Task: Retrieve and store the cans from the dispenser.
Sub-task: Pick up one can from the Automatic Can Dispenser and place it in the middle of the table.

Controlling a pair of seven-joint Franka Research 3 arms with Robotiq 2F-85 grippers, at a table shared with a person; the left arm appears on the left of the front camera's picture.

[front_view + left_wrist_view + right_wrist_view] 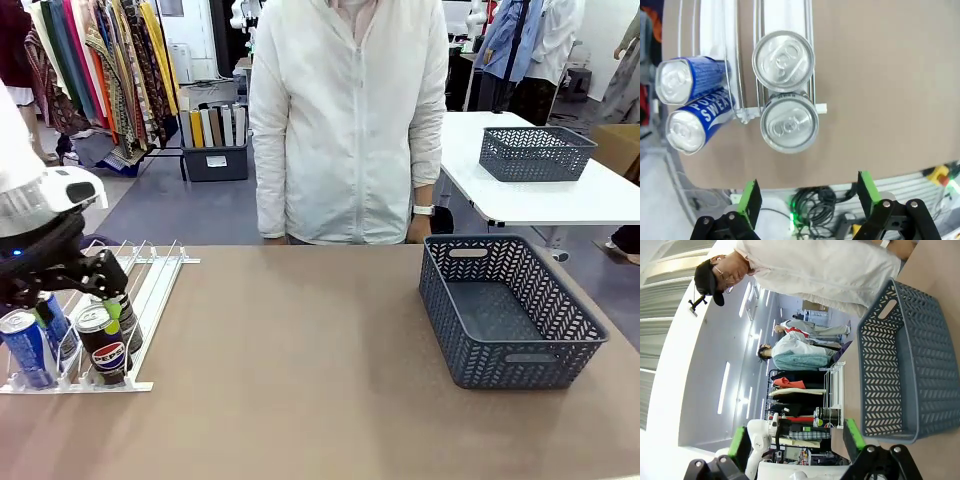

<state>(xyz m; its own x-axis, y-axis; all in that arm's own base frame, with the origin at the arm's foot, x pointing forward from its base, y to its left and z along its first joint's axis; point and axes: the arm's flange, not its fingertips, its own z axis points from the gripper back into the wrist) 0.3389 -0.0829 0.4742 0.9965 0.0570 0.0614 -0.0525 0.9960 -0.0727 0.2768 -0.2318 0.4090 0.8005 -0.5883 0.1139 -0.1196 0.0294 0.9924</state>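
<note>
**Left gripper poised over the front can, basket waiting empty**

Front view: the left gripper (108, 305) hangs over the near end of the dispenser (160, 272), at the table's (300, 400) left edge. A Pepsi can (101, 347) stands upright at the front of its lane, just below the fingers. Blue cans (25, 348) stand in the lanes beside it. The lanes appear to feed cans toward the robot's side, which would explain the arm working at this end. The dark grey mesh basket (560, 335) sits well apart on the right, with nothing in it. It is probably where the cans are to go. A person (345, 120) stands at the far side, hands off the table.

Left wrist view: the camera looks straight down on silver tops. The jaws are spread wide, with the green pads (751, 197) to either side and nothing between them. The front can (789, 121) sits roughly centred ahead of them, so the gripper seems lined up to come down around it. A second can (783, 55) stands touching behind it in the same lane. Two Pocari Sweat cans (687, 130) fill the neighbouring lane.

Right wrist view: the right gripper (796, 450) is held wide and empty, apparently idle. The basket lies just ahead, and its visible inside is bare.
</note>
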